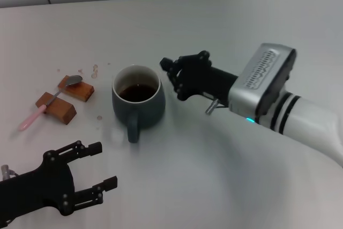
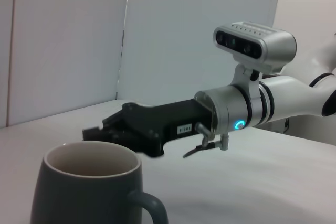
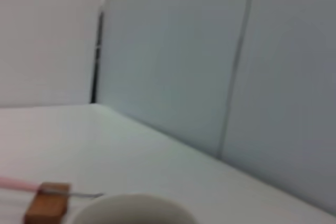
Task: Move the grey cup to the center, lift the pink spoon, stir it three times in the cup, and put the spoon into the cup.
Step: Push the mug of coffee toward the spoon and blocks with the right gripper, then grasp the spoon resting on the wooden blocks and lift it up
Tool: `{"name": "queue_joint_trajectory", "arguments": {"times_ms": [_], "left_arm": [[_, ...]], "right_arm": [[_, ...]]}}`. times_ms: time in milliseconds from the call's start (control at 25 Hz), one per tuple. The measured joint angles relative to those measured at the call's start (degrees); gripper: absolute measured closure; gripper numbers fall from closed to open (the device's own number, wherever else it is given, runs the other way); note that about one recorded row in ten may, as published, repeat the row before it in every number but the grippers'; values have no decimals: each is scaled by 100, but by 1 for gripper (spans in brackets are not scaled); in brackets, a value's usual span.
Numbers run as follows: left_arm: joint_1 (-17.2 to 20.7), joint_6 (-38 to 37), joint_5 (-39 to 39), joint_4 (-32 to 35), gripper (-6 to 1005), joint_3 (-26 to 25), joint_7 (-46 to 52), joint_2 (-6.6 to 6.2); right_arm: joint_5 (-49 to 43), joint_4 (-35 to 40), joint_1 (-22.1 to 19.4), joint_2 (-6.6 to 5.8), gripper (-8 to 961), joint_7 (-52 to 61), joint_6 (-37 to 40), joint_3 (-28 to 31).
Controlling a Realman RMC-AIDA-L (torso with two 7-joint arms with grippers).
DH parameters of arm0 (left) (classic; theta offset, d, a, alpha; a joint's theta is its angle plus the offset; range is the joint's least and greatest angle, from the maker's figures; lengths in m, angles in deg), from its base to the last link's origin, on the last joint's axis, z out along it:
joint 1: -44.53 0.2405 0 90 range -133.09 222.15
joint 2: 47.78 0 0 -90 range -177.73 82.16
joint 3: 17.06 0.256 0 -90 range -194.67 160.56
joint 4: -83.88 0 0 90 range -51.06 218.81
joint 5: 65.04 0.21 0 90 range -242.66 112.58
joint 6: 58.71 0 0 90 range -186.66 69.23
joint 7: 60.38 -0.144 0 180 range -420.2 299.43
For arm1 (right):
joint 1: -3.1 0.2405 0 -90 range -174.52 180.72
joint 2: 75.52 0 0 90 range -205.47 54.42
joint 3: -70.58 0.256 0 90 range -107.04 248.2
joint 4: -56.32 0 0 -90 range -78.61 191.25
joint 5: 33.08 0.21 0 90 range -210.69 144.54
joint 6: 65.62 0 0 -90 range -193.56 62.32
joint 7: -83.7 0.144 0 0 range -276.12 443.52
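Observation:
The grey cup [image 1: 138, 104] stands mid-table with dark liquid inside and its handle toward me; it also fills the lower part of the left wrist view [image 2: 86, 187], and its rim [image 3: 134, 207] shows in the right wrist view. The pink spoon [image 1: 32, 117] lies across two brown wooden blocks [image 1: 56, 108] left of the cup, its silver bowl on the farther block. My right gripper [image 1: 170, 79] hovers nearly closed just right of the cup's rim, not touching it, and appears beyond the cup [image 2: 100, 132]. My left gripper [image 1: 104, 164] is open and empty near the front left.
Small stains [image 1: 95, 71] dot the white tabletop [image 1: 225, 25] behind the blocks. A panelled wall runs along the far edge. One block [image 3: 47, 208] and the spoon handle [image 3: 16, 183] show low in the right wrist view.

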Motion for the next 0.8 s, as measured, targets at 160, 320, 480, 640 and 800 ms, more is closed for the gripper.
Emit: {"name": "queue_joint_trajectory", "arguments": {"times_ms": [160,320,480,640,800], "left_arm": [[11,-11,1,2,220,-21,-13,-1],[26,-27,-8,-1,221,-120,-24,6],[31,-33,-13,-5,223,-149,-30,9],[35,-55,-17,-42,224,-160,-32,16],[36,-70,-18,-77,226,-167,-35,11]], "right_arm": [[4,286,-501,-30,887,3,909,336],[11,888,-1356,-63,884,240,3061,615],[-71,1364,-1720,-74,881,593,4334,418],[-287,1691,-1887,-80,878,908,4806,7],[-895,2166,-2108,-82,875,1415,4898,-858]]}}
